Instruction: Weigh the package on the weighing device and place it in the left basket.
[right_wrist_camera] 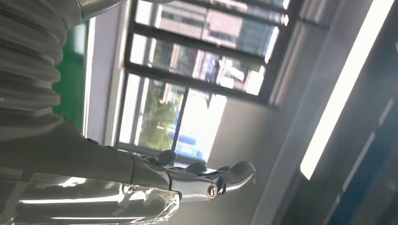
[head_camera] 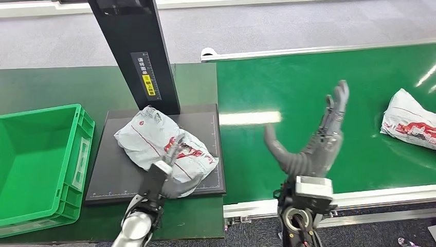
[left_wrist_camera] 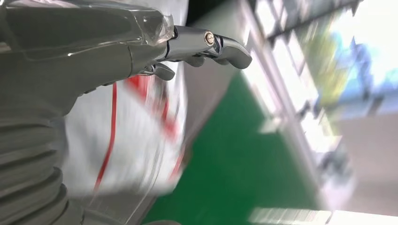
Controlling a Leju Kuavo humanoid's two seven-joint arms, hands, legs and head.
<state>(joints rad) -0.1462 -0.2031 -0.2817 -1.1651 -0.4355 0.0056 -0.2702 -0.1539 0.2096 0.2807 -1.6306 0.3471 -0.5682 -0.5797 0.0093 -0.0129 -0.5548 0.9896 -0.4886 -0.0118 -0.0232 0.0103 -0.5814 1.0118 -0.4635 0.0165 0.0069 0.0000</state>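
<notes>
Basket: a green plastic basket (head_camera: 36, 159) sits at the left end of the green tabletop (head_camera: 195, 82), just beside the weighing device; nothing lies inside it.
Weighing device: a flat black platform (head_camera: 115, 175) with a black upright post (head_camera: 134, 51) at its far edge.
Package: a crumpled white package (head_camera: 154, 139) with red print lies on the platform, in front of the post.
Left hand: the left hand (head_camera: 172, 177) is at the package's near edge, thumb and fingers (left_wrist_camera: 225, 47) open above the white wrap; the wrist view is blurred, but they have not clamped on it.
Right hand: the right hand (head_camera: 313, 144) is raised over the green conveyor belt (head_camera: 319, 92), palm up, fingers (head_camera: 337, 105) spread wide and holding nothing.
Second package: another white package (head_camera: 411, 121) with red print lies at the belt's right end.
</notes>
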